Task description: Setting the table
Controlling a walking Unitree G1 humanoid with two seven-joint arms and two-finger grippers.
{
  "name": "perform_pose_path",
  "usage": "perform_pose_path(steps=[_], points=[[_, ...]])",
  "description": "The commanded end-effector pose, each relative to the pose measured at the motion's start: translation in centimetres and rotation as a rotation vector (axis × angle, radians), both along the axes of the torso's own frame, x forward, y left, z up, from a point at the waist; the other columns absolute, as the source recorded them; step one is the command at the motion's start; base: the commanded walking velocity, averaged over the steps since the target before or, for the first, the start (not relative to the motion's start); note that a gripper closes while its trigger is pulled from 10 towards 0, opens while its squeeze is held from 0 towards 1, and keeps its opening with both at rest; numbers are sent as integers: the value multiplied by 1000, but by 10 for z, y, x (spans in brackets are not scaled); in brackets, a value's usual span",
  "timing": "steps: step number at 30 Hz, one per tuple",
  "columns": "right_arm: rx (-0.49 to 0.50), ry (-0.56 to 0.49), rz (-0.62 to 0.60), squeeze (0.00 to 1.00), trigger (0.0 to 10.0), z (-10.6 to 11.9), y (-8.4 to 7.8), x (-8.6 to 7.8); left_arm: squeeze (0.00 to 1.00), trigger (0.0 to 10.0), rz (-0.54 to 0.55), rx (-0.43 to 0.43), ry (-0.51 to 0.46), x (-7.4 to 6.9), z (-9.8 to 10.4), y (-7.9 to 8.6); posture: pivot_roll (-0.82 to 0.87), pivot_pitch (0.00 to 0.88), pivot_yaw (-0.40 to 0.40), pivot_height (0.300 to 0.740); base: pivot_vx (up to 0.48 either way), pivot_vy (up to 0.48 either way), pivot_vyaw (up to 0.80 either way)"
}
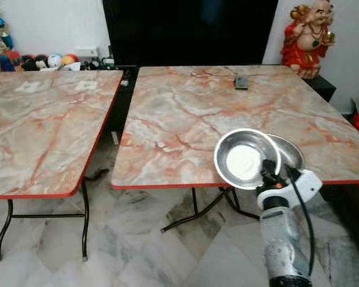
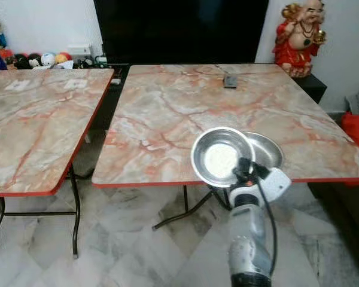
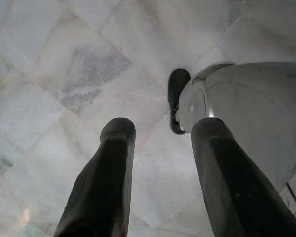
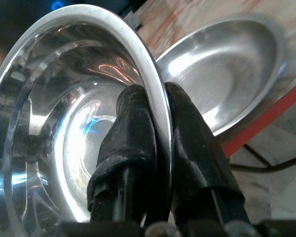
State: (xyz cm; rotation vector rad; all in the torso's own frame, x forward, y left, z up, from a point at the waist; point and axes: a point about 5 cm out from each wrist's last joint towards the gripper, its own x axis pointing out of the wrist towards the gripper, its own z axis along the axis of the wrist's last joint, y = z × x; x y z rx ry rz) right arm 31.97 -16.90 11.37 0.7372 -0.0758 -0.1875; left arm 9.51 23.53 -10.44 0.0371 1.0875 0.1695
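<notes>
Steel bowl (image 1: 245, 158) — round, polished and mirror-bright — is held tilted up on its edge above the near edge of a marble-patterned folding table (image 1: 185, 113), pinched by the right gripper (image 4: 157, 123). Its two black fingers are pressed together on the bowl's thin rim, one pad inside the bowl and one outside. A second steel bowl (image 1: 290, 152), shallower-looking and duller, sits flat on the tabletop just behind the first, close to the table's red-trimmed edge; the raised bowl covers its left part, and whether the two touch cannot be made out.

The silver right arm (image 1: 284, 239) rises from the lower edge of the head views, a black cable looped beside its white wrist housing. A small dark flat object (image 1: 242, 82) lies near the table's far edge, too small to identify. A matching table (image 1: 42, 125) stands a narrow gap away to the left on thin black legs, cut off by the frame. Beyond, a red and gold figurine (image 1: 308, 36) stands by the wall, and a row of coloured balls (image 1: 45, 61) lies at far left.

The left gripper (image 3: 160, 168) hangs over pale veined marble floor tiles (image 3: 64, 74), its rounded black fingers spread and holding nothing — part of the robot's grey body (image 3: 251, 108) lies beside them.
</notes>
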Motion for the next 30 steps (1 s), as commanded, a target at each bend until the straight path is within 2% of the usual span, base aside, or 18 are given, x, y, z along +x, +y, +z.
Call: perform_pose_path(steps=[1, 6, 11, 16, 26, 30], points=[[3, -15, 12, 0, 10000, 5, 7, 3, 0, 10000, 6, 7, 11, -3, 0, 5, 24, 20, -7, 740, 0, 0, 0], [-1, -7, -5, 0, 10000, 4, 5, 3, 0, 10000, 10, 4, 8, -3, 0, 5, 23, 20, -7, 740, 0, 0, 0], [0, 9, -37, 0, 10000, 2, 0, 3, 0, 10000, 12, 2, 7, -3, 0, 5, 24, 20, -7, 740, 283, 0, 0], [-7, 12, -35, 0, 10000, 2, 0, 4, 0, 10000, 14, 3, 8, -3, 0, 5, 24, 20, -8, 740, 317, 0, -645], [-18, 4, -43, 0, 10000, 4, 1, 4, 0, 10000, 17, 0, 5, -2, 0, 5, 25, 20, -8, 740, 331, 0, 0], [-20, -6, -71, 0, 10000, 6, -2, 4, 0, 10000, 14, 0, 7, -2, 0, 5, 23, 21, -7, 740, 0, 0, 0]])
